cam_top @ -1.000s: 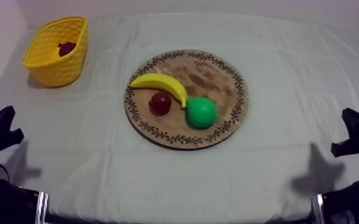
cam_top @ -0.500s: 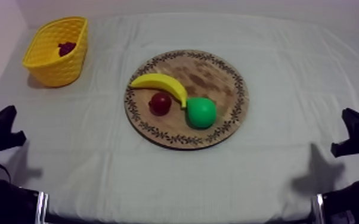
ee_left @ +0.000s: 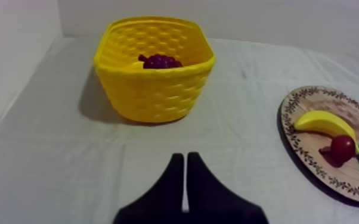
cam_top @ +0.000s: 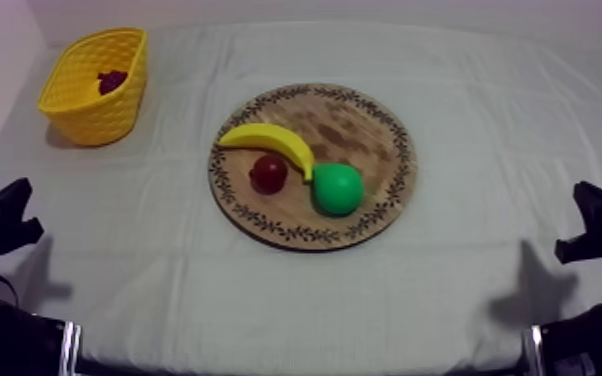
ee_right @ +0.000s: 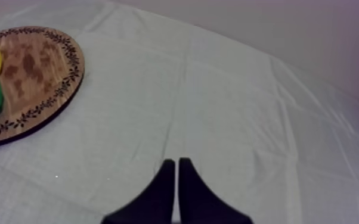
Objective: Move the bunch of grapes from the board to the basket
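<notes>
The bunch of grapes (cam_top: 112, 80) lies inside the yellow basket (cam_top: 90, 115), which stands at the far left of the table (cam_top: 485, 90). From the left wrist view the bunch sits against the basket's far wall. The wooden board (cam_top: 360, 125) is mid-table, well apart from the basket. It carries a banana (cam_top: 270, 140), a small red fruit (cam_top: 268, 173) just beside the banana, and a green pear (cam_top: 337, 188) at the banana's end. My left gripper (ee_left: 185, 158) hovers above the table at the near left edge, pointing toward the basket — fingers pressed together in a narrow wedge, nothing held. My right gripper (ee_right: 176, 161) hovers above the table at the near right edge, likewise closed on nothing — bare cloth (ee_right: 229, 107) ahead of it, the board off to one side.
</notes>
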